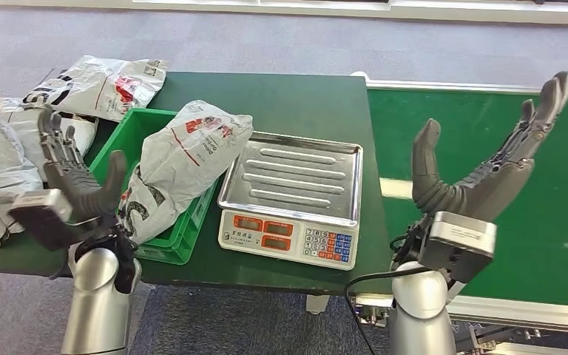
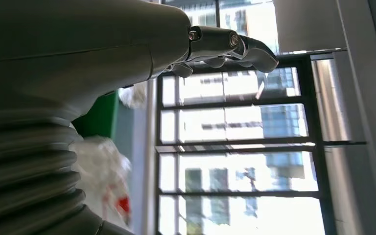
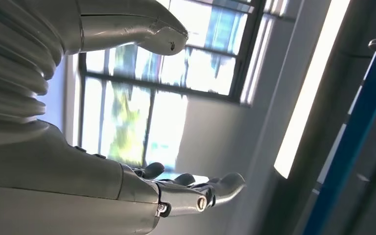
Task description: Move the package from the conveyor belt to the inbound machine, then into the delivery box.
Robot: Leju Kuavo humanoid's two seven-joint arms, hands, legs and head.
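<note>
In the head view we saw the package (image 1: 181, 166) lying in the green delivery box (image 1: 188, 240) at centre left of the frame, its lower end down inside the box and its upper end leaning out over the box's right rim toward the inbound machine (image 1: 292, 196). Its long axis ran slantwise, from lower left to upper right of the frame, the printed end pointing up and right. The machine's steel tray held nothing, and the green conveyor belt (image 1: 488, 133) on the right carried no package that we could see. We judged the last step as good as done, the package being in the box though not settled flat. The left hand (image 1: 78, 177) stood just left of the package, fingers spread and holding nothing; whether its thumb touched the wrapping we could not tell. The right hand (image 1: 481, 159) hung over the belt, wide open and empty. Other white parcels (image 1: 103, 85) lay on the table (image 1: 288, 96) at upper left. The next move, we reckoned, called for drawing the left hand clear, or nudging the package down.

In the left wrist view the left hand's fingertips (image 2: 254, 51) held nothing, before bright windows.

In the right wrist view thumb and fingers (image 3: 200, 188) were well apart, nothing between them.
</note>
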